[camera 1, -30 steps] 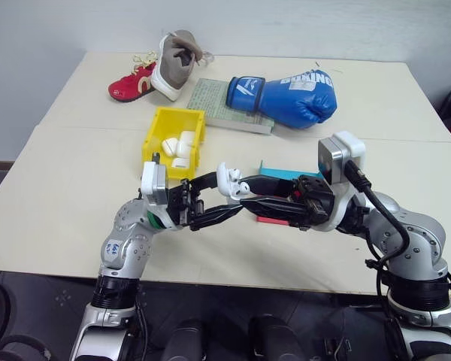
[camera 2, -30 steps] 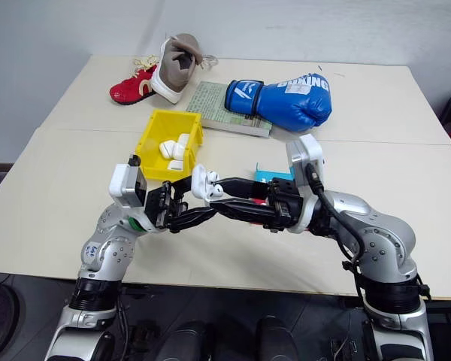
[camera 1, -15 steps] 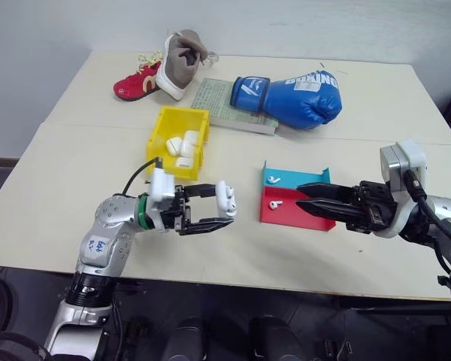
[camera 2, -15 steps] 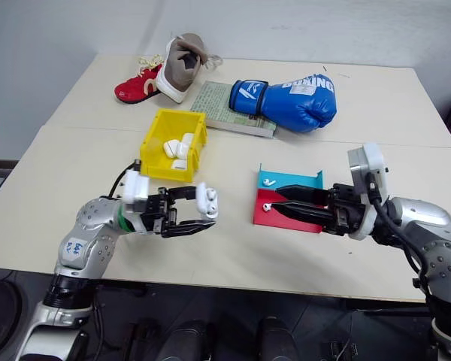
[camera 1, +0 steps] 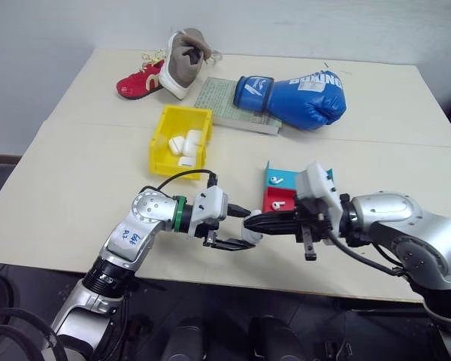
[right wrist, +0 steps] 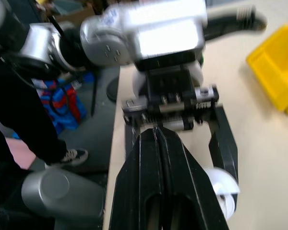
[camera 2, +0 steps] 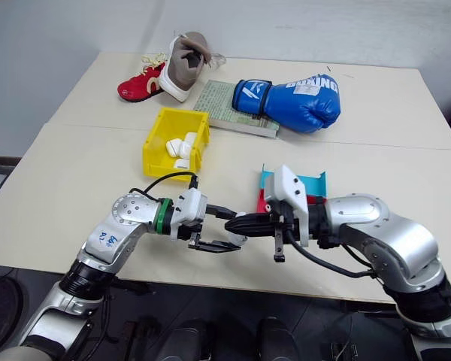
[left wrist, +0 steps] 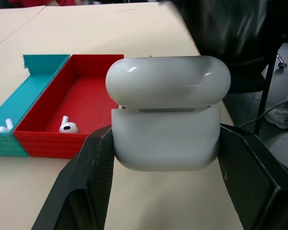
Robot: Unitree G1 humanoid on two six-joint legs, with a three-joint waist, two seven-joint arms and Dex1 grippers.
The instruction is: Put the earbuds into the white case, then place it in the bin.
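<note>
The counter (camera 1: 75, 165) carries everything, and the camera has shifted a little, so only the arms count as moved. Beyond both tools lie a blue boxing glove (camera 1: 297, 89), a grey shoe (camera 1: 182, 60) and a red shoe (camera 1: 139, 81) beside a book (camera 1: 225, 105). The bin (camera 1: 159, 143) sits ahead of the left tool and already holds other white cases. The teal-and-red tray (left wrist: 48, 105) lies just past the right tool, with two earbuds (left wrist: 67, 127) loose in it, one in each half.

Half a second ago the arms stood well apart, the right one reaching toward the tray. Now they have met again at the near edge of the counter. The left tool (camera 1: 237, 229) stays clamped on the white case (left wrist: 165, 112), whose lid looks down or nearly so. The right tool (camera 1: 257, 223) has drawn its fingers together, tip to tip with the case; I cannot tell whether anything is pinched between them.

My guess: it came back to press the lid closed. Despite both earbuds seen in the tray, the loading seems finished.
</note>
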